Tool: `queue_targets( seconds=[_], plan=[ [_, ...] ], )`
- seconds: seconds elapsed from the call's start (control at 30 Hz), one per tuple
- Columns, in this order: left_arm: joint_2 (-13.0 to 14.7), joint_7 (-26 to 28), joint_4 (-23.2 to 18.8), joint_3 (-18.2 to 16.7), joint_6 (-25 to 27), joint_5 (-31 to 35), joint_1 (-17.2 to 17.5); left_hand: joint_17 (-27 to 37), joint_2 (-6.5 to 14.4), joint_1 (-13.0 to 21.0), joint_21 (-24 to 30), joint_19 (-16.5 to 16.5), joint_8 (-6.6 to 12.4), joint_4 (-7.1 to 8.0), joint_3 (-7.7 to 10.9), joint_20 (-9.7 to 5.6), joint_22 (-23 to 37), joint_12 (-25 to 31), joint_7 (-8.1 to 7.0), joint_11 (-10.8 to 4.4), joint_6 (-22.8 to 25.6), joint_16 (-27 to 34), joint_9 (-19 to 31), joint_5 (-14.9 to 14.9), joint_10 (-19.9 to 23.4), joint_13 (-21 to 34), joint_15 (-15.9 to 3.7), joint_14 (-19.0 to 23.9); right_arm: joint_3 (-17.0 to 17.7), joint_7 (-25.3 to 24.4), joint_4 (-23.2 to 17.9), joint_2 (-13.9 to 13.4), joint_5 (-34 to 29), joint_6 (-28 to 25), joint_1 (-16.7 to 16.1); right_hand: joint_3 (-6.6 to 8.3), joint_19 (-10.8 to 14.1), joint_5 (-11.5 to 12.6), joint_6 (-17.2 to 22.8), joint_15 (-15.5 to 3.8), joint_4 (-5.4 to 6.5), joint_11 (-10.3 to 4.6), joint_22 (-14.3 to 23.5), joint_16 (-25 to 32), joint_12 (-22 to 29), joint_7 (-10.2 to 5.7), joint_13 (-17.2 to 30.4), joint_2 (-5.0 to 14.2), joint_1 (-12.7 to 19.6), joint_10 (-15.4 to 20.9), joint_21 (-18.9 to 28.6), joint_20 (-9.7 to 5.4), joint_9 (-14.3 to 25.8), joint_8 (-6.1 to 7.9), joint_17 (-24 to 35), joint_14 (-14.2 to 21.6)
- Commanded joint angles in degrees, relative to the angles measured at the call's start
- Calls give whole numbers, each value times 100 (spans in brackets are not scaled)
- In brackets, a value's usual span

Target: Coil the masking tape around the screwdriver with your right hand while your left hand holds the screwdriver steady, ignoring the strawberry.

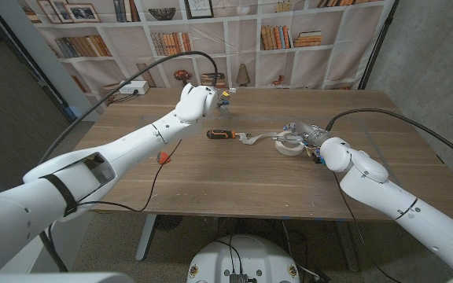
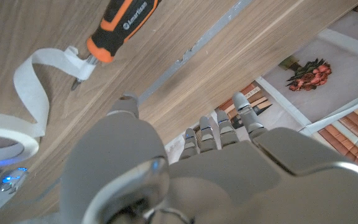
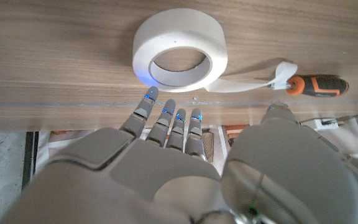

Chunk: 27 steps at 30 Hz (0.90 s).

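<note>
Screwdriver (image 1: pixel 221 134) lies mid-table unheld, tape roll (image 1: pixel 290 146) at its 3 o'clock tethered by a strip; left hand (image 1: pixel 197 101) and right hand (image 1: pixel 303 134) hover empty, fingers loosely extended, so tugging could drag it.

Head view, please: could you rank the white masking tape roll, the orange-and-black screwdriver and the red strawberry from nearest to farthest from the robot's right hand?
1. White masking tape roll: right at the right hand, on the table's right side.
2. Orange-and-black screwdriver: mid-table, joined to the roll by a tape strip.
3. Red strawberry: farthest, on the left, under the left arm.
</note>
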Motion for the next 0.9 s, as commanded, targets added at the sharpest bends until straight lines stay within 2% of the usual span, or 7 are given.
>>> queue_targets(
  seconds=[0.03,0.17,0.37,0.57,0.7,0.77,0.9],
  plan=[
    [610,3413,-1152,-2373,-1128,-1419,2288,-170,-63,-117,-72,221,71,13,-81,-95,-10,-10,-216,-134,286,17,-169,-138,224,-156,-199,260,800,-1847,707,410,3723,3424,-402,29,-37,56,119,23,-44,8,9,-6,-41,113,-16,137,69,-39,-40,-3,22,21,-40,-76],
    [599,4080,-1021,-2764,-1781,-2272,2582,-284,-46,-187,-132,346,90,19,-109,-145,-12,-22,-266,-146,460,21,-290,-225,347,-274,-236,411,767,-1954,1017,554,4075,4020,-312,40,-47,67,151,42,-55,41,7,-5,-65,144,-33,173,95,-44,-60,-27,24,18,-77,-107],
    [599,4870,-810,-2961,-2395,-2774,2859,-354,-9,-294,-183,427,18,61,-138,-140,-13,-72,-279,-101,355,-7,-375,-287,328,-362,-170,424,636,-2026,1236,643,4364,4476,-111,22,-75,68,50,94,-44,54,6,-6,-92,86,-55,189,69,-43,-92,-19,26,-43,-125,-156],
    [544,5159,-272,-3295,-3615,-3844,3066,-430,22,-500,-247,527,-29,150,-206,-145,-14,-130,-364,-22,253,-47,-472,-354,303,-471,-90,408,547,-2129,1623,882,4709,5102,75,-21,-85,58,-65,165,3,87,5,4,-168,25,-88,218,-35,-143,-126,63,25,-114,-180,-205],
    [613,5149,-80,-3442,-4055,-4217,3180,-461,42,-572,-318,445,-30,180,-226,-151,-14,-158,-382,-36,253,-67,-510,-375,279,-517,-78,388,514,-2279,1728,1030,4885,5276,141,-45,-42,48,-96,148,8,53,3,20,-210,-33,-126,235,-68,-152,-145,356,23,-148,-256,-212],
    [595,5073,43,-3544,-4305,-4539,3245,-487,47,-611,-362,414,-46,190,-239,-135,-15,-192,-400,-28,205,-95,-539,-389,222,-553,-69,347,533,-2303,1830,1119,5062,5446,150,-64,-14,41,-137,163,4,14,-3,35,-262,-82,-165,248,-86,-194,-174,598,20,-180,-330,-202],
    [622,4876,189,-3710,-4676,-5007,3374,-531,37,-680,-447,335,-59,204,-270,-109,-14,-230,-417,-18,157,-144,-586,-409,164,-614,-17,259,628,-2383,2068,1322,5440,5864,121,-90,-48,30,-303,181,-5,-22,-11,47,-329,-296,-215,254,-100,-270,-241,676,15,-250,-419,-191]
  ],
)
